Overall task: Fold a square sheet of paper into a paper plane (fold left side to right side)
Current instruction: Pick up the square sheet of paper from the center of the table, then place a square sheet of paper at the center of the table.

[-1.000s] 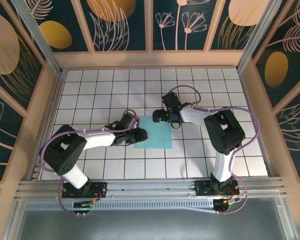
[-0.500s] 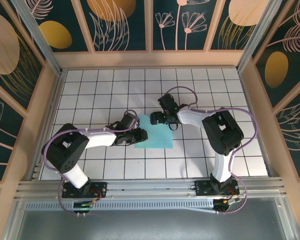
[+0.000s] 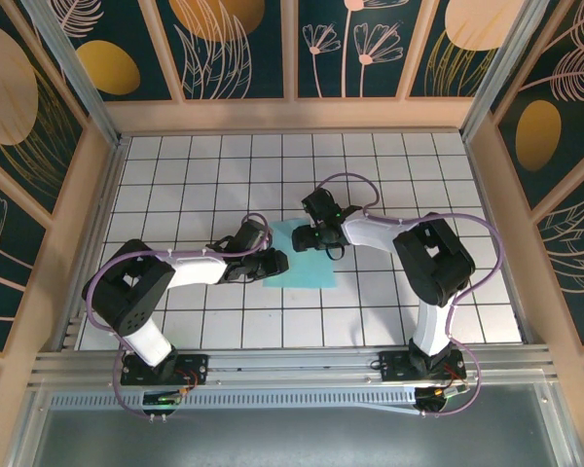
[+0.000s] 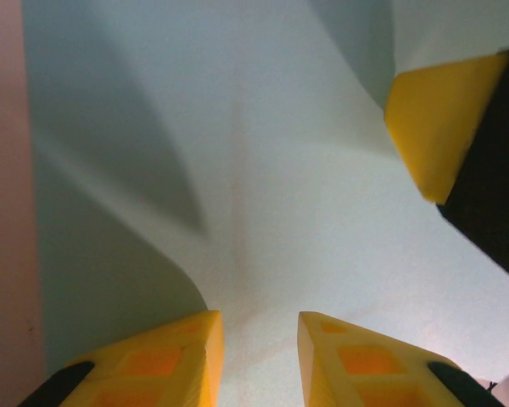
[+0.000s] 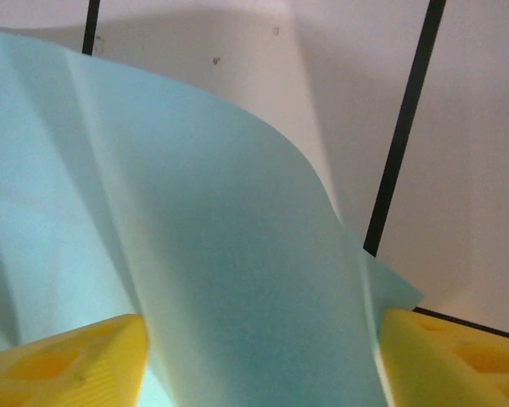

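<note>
Looking from the left of the top view, you have two arms, each bent at the elbow and reaching inward over the table [image 3: 175, 175]; the left arm's forearm lies low and points right, ending in the left gripper [image 3: 273, 263] at the left edge of the one sheet [image 3: 311, 270]. In its wrist view that gripper [image 4: 259, 326] has its fingers [image 4: 153, 365] parted by a narrow gap, partly closed, with pale creased paper [image 4: 263, 170] showing through the gap; you cannot tell whether the tips touch it.

Further right, the right arm folds back from its elbow and reaches left, its gripper [image 3: 307, 236] at the sheet's far right corner; one of its yellow fingers [image 4: 437, 119] shows in the left wrist view. Its own camera shows the right gripper [image 5: 263, 326] spread wide, released, with the sheet [image 5: 195, 212] curling up between the fingers; the sheet lies mid-table, between the two grippers.
</note>
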You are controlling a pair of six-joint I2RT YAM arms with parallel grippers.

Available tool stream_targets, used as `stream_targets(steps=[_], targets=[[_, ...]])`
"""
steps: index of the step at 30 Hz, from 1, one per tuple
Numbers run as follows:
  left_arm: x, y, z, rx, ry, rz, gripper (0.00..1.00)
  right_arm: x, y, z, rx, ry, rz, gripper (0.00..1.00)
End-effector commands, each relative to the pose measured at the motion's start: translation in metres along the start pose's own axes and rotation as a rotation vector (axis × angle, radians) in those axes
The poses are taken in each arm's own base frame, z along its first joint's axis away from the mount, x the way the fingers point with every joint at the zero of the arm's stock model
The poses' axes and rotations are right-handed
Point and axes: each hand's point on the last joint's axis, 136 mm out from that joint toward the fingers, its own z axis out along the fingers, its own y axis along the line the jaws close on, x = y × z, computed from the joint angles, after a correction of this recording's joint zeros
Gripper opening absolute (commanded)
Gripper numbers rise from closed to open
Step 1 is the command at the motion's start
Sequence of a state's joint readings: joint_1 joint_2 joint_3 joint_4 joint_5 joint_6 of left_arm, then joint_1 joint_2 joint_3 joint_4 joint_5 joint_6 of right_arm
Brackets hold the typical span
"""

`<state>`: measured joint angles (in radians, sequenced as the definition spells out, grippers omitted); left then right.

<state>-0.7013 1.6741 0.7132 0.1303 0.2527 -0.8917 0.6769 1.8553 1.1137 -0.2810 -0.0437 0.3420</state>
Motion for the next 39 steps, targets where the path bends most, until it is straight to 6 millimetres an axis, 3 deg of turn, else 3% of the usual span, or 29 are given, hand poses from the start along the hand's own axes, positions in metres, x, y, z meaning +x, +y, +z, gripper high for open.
stream_targets(steps=[1,9,14,19,23,25,32,39], targets=[[0.004,0.01,0.005,-0.029,0.014,-0.018,0.3,0.014,0.002,-0.007,-0.008,0.041,-0.01,0.66],[-0.009,-0.002,-0.007,0.007,-0.056,-0.015,0.37,0.016,0.008,-0.011,-0.055,0.045,-0.019,0.48],[-0.028,-0.012,-0.033,0.034,-0.163,-0.012,0.46,0.014,0.014,-0.018,-0.128,0.038,-0.009,0.37],[-0.05,-0.006,-0.071,0.125,-0.261,-0.061,0.57,0.004,0.018,-0.042,-0.28,-0.011,0.023,0.33],[-0.06,-0.001,-0.095,0.217,-0.302,-0.063,0.64,-0.011,0.014,-0.075,-0.447,-0.089,0.055,0.31],[-0.063,-0.01,-0.108,0.294,-0.317,-0.031,0.67,-0.018,0.011,-0.095,-0.515,-0.132,0.052,0.31],[-0.052,-0.079,-0.166,0.667,-0.374,0.233,0.87,-0.026,0.021,-0.175,-0.777,-0.249,-0.063,0.3],[-0.053,-0.111,-0.2,0.782,-0.437,0.379,0.99,-0.024,0.051,-0.248,-0.975,-0.326,-0.205,0.25]])
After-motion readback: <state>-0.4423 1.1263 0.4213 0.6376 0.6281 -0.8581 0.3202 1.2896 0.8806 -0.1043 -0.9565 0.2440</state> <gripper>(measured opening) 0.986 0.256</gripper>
